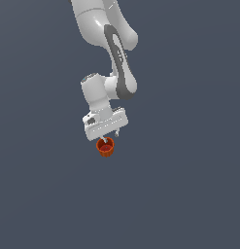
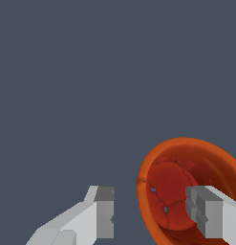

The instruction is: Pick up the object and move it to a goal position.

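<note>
Exterior view shows the white pincer (image 1: pixel 110 139) pointing down just below the frame's centre, with the orange-red cup (image 1: pixel 106 147) directly beneath it, mouth up. Wrist view shows the pincer spread: one finger (image 2: pixel 208 215) reaches inside the cup's dark red hollow, the other finger (image 2: pixel 101 217) stands outside, well apart from the rim. So the near wall lies between the fingers, and closing would, I judge, pinch that wall.

Flat slate-grey backdrop (image 1: pixel 189 194) throughout; even light, no visible seams.
</note>
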Robot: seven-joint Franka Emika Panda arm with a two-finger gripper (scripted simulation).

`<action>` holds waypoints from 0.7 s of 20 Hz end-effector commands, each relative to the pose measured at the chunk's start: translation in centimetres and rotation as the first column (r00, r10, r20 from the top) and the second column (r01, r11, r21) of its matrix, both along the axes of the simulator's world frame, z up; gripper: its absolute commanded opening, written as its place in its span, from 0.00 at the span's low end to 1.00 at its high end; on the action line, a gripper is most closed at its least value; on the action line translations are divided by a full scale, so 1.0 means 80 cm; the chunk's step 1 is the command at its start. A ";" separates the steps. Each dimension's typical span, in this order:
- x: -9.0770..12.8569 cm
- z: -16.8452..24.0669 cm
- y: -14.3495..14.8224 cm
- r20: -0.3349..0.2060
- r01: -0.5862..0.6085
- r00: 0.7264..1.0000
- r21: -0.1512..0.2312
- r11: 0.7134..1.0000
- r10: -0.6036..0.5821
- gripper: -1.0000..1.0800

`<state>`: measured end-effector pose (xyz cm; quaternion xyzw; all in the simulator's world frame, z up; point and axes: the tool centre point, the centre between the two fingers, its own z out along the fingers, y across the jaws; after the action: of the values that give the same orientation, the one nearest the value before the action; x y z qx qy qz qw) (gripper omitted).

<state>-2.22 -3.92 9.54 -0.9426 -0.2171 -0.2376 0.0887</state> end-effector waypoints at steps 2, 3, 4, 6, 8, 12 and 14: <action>0.003 -0.007 0.002 0.000 -0.001 1.000 -0.001 1.000 0.001 0.62; 0.004 -0.010 0.004 0.000 -0.001 1.000 -0.001 1.000 0.001 0.62; 0.006 -0.014 0.004 0.000 -0.001 1.000 -0.001 1.000 0.001 0.62; 0.009 -0.022 0.007 0.001 -0.002 1.000 -0.002 1.000 0.002 0.62; 0.011 -0.027 0.009 0.001 -0.002 1.000 -0.002 1.000 0.002 0.62; 0.014 -0.031 0.010 0.003 -0.002 1.000 -0.001 1.000 0.002 0.62; 0.014 -0.031 0.010 0.003 -0.002 1.000 -0.001 1.000 0.002 0.00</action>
<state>-1.13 -3.11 7.13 -0.9421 -0.2184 -0.2385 0.0884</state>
